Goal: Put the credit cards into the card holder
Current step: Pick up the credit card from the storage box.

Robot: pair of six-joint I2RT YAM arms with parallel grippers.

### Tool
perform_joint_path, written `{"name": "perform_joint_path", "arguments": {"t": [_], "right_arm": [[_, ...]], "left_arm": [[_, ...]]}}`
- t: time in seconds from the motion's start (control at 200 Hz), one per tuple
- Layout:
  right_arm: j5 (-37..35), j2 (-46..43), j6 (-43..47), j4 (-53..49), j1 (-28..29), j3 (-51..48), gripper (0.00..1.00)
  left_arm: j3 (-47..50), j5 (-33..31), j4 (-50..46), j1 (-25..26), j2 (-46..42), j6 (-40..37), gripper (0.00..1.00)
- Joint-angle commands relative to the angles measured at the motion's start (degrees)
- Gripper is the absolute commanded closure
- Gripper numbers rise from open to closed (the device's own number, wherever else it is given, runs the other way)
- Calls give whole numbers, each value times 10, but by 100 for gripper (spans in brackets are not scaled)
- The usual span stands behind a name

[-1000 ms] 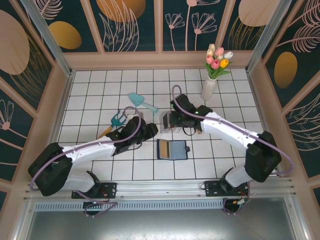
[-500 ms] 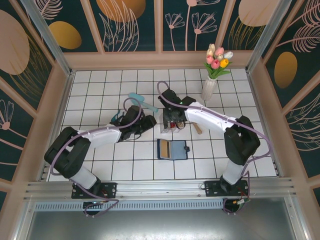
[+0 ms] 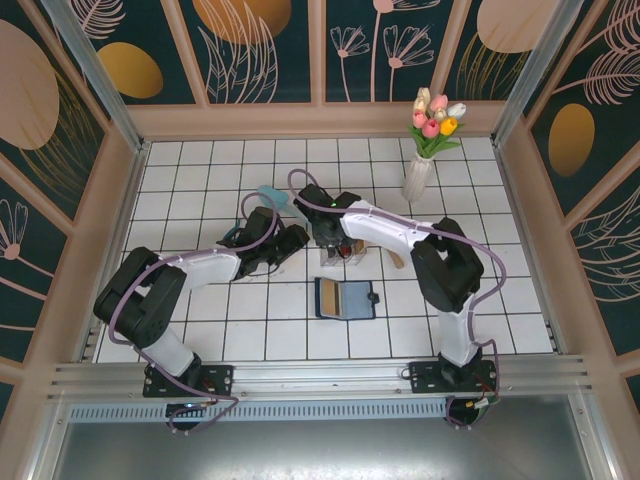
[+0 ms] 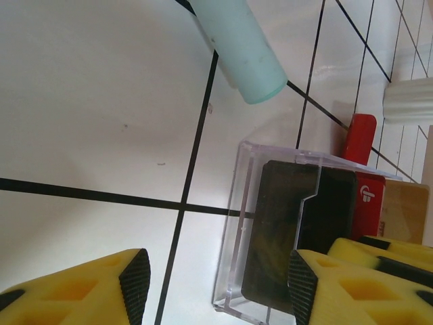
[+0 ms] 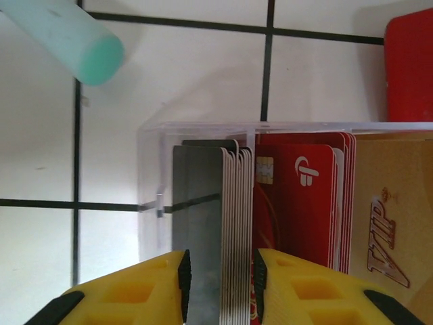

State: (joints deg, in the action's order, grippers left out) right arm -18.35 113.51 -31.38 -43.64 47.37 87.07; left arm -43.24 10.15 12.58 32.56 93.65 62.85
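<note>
Reading "VIP" on gold card (image 5: pixel 396 230) | red card (image 5: pixel 304 217) bears white logo

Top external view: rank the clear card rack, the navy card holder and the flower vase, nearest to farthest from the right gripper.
1. Clear card rack: mid-table, right under the fingers of the right gripper.
2. Navy card holder: lying open, nearer the arm bases than the rack.
3. Flower vase: off to the right, towards the back wall.
</note>
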Motion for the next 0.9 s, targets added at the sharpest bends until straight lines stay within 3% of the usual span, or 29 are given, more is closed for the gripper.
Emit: {"name": "perform_joint_path", "arguments": {"t": [0.0, 0.44, 0.896], "right_arm": [[-46, 21, 6, -43, 12, 21, 67], [-143, 34, 0, -92, 31, 46, 63], [-138, 23, 6, -85, 30, 40, 76]], "left_arm": [[10, 6, 18, -5, 7, 10, 41], [23, -8, 17, -5, -8, 17, 41], [24, -9, 11, -5, -10, 13, 41]]}}
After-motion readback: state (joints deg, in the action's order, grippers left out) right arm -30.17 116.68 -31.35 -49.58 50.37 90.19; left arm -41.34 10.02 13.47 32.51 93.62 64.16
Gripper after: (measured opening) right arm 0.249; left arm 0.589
